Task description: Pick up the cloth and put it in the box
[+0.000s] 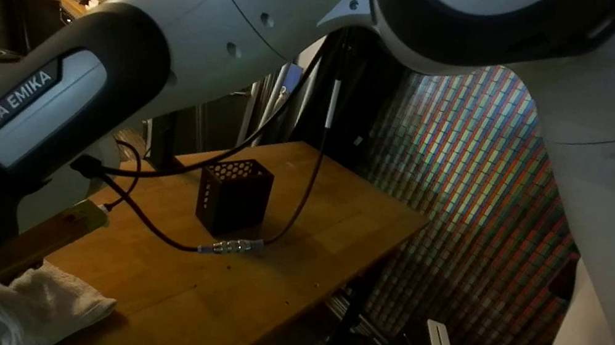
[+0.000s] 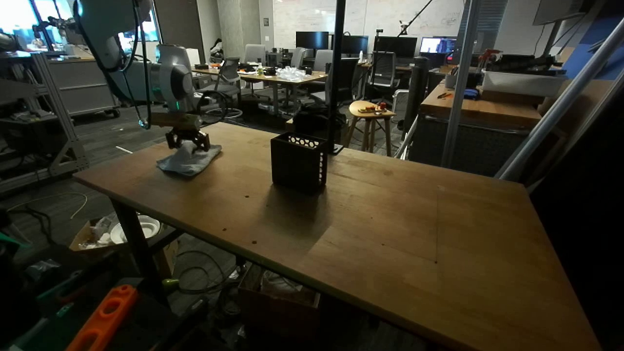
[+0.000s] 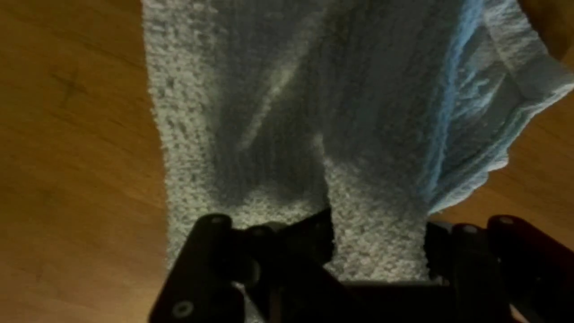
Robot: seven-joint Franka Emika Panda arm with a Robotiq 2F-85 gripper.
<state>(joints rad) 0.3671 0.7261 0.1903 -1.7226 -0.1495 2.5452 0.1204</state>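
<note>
The light grey-white cloth lies crumpled on the table, at the lower left in an exterior view (image 1: 45, 300) and at the left end of the table in an exterior view (image 2: 190, 165). My gripper (image 2: 188, 145) points down over the cloth. In the wrist view, the fingers (image 3: 379, 244) press on both sides of a raised fold of the cloth (image 3: 376, 188), which fills the gap between them. Most of the cloth still rests on the table. The black box with hole-patterned sides (image 1: 234, 201) stands upright and open-topped on the table, apart from the gripper; it also shows in an exterior view (image 2: 298, 163).
The wooden table (image 2: 390, 224) bears the box and cloth. A dark upright pole (image 2: 336, 73) stands at the table edge just behind the box. The arm's cable with a metal connector (image 1: 232, 247) hangs across the view of the box. A stool (image 2: 370, 114) stands beyond the table.
</note>
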